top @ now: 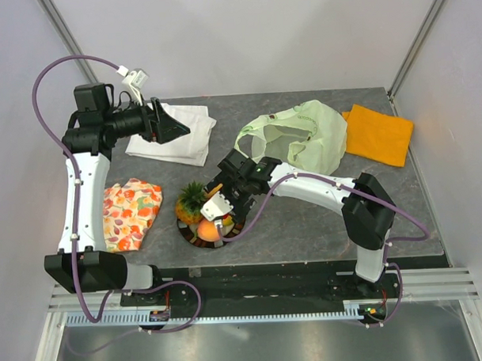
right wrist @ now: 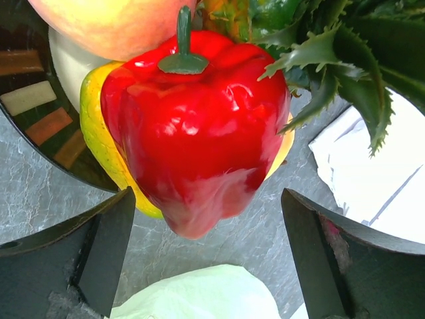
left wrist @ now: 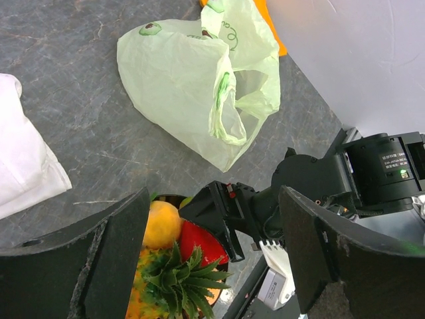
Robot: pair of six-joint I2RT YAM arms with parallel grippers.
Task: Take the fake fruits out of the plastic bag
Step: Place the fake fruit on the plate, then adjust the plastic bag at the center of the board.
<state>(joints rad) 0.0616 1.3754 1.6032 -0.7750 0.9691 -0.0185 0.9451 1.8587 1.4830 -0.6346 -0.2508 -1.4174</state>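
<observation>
Grey stone-patterned table [top: 306, 222] fills my overhead view, and the largest thing on it is the plastic bag [top: 303, 135], pale green and crumpled, lying slack toward the far edge with its handle loops facing the near side. Its right end touches a flat orange cloth [top: 378, 134]. A folded white cloth [top: 180, 135] lies well to its left, and a floral cloth [top: 130, 214] sits near the left arm's base. The fake fruits are heaped on a small dark plate [top: 187, 234] at the near middle, apart from the bag. I can make out the pineapple [top: 193, 202] with its green crown, the peach [top: 206, 228], the yellow-green mango [right wrist: 99, 139], and the glossy red pepper [right wrist: 199, 139] leaning on the mango with its stem toward the peach. My right fingers [right wrist: 99, 252] hang just over the plate, spread wide on either side of the pepper with a gap showing on both sides, so they grip nothing. My left fingers [left wrist: 113, 259] hover above the white cloth, pointed toward the bag's side of the table, likewise parted and grasping nothing. I cannot tell from here whether anything remains inside the bag.
</observation>
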